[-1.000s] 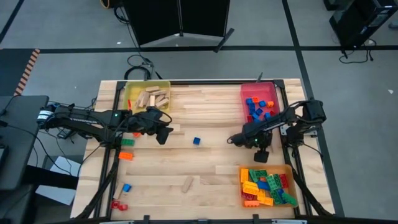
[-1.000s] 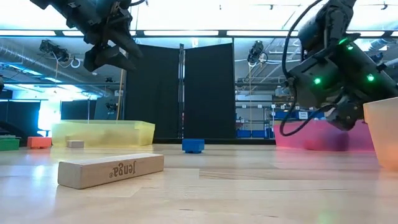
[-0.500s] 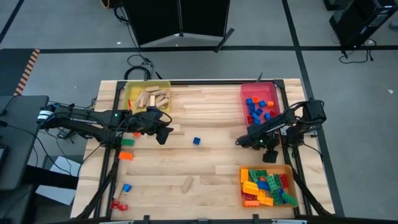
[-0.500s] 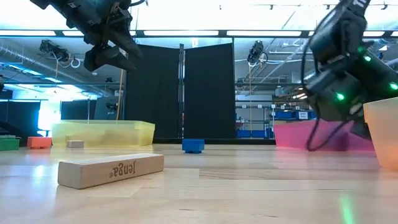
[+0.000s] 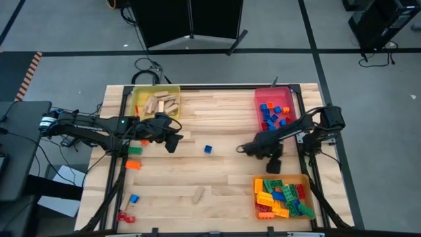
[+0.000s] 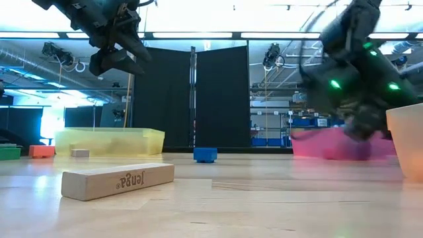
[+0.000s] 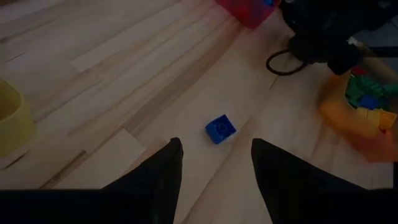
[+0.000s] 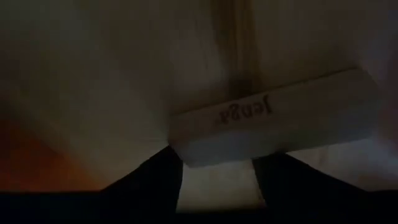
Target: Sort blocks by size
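The left end effector [image 5: 172, 142] hangs above the tabletop [image 5: 223, 112], to the left of the small blue brick [image 5: 208, 149]. Its jaws stand apart with nothing between them, and in its wrist view the blue brick lies on the bare wood just beyond them. The right end effector [image 5: 242, 149] is to the right of the blue brick, off the surface. It is partly open. Its wrist view shows a tan wooden piece [image 8: 273, 127] printed with "Jenga" close in front of it.

The blue brick is a squat square piece with a stud on top, alone near the middle of the tabletop. Nearer the front edge than the blue brick lies a long wooden block [image 5: 198, 193], plain tan, flat on its side with lettering facing the low camera.

Well to the left of the blue brick lie a green brick [image 5: 135, 151] and an orange brick [image 5: 133, 164]. Farther forward on that side are a second blue brick [image 5: 133, 198] and a red piece [image 5: 125, 216].

Behind the blue brick and to its left, the yellow tray [image 5: 138, 105] holds tan wooden blocks. Behind and to its right, the red tray [image 5: 258, 108] holds small blue and red bricks. In front and to its right, the orange tray [image 5: 256, 197] is heaped with larger studded bricks in yellow, green, orange, red and blue.
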Controlling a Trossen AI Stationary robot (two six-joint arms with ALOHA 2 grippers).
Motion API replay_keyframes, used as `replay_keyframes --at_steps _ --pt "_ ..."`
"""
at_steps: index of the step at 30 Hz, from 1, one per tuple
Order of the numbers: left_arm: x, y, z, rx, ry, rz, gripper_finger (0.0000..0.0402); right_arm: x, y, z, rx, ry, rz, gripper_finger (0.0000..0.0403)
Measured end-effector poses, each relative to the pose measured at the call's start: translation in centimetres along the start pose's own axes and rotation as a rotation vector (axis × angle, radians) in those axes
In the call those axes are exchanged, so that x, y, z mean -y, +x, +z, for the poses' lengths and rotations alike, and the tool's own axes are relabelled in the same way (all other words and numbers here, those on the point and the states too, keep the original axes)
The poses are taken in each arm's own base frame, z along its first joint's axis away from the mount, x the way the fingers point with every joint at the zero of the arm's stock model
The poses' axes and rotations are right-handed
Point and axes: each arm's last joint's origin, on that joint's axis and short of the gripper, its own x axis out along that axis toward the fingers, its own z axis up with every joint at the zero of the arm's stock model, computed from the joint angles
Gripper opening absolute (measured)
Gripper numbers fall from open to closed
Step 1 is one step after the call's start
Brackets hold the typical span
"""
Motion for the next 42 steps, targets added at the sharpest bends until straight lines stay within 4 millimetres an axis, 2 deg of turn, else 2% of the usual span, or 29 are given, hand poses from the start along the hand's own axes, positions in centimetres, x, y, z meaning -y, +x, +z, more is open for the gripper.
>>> replay_keyframes --at_steps 5,10,16,19,23,26,31,34,38,42 --pt "0.0 0.0 0.0 0.002 0.000 0.002 0.0199 -1.2 -3.0 2.5 0.242 -0.087 -0.021 0.0200" --pt "0.0 0.0 0.0 0.002 0.000 0.002 0.0199 -2.7 -6.2 5.6 0.606 -0.159 0.001 0.0196" --pt "0.0 0.0 0.0 0.001 0.000 0.003 0.0199 -3.4 -8.9 6.9 0.801 -0.166 0.033 0.0199" --pt "0.0 0.0 0.0 -0.001 0.001 0.005 0.0199 -3.3 -10.2 7.2 0.842 -0.101 0.046 0.0196" --pt "0.0 0.0 0.0 -0.001 0.001 0.005 0.0199 -2.7 -11.7 7.8 0.942 0.166 0.123 0.0196" --pt "0.0 0.0 0.0 -0.001 0.025 0.005 0.0199 -2.4 -12.0 8.3 0.997 0.288 0.186 0.0206" --pt "0.0 0.0 0.0 0.000 0.166 0.006 0.0199 -3.2 -12.2 8.9 1.124 0.255 0.256 0.0240" --pt "0.0 0.0 0.0 -0.001 0.238 0.006 0.0199 -4.2 -12.3 8.7 1.201 0.226 0.186 0.0267" --pt "0.0 0.0 0.0 -0.002 0.316 0.006 0.0199 -5.3 -10.8 9.3 1.202 0.202 0.049 0.0293" --pt "-0.1 0.0 -0.1 -0.003 0.379 0.007 0.0199 -6.5 -8.7 11.1 1.181 0.200 0.053 0.0303"
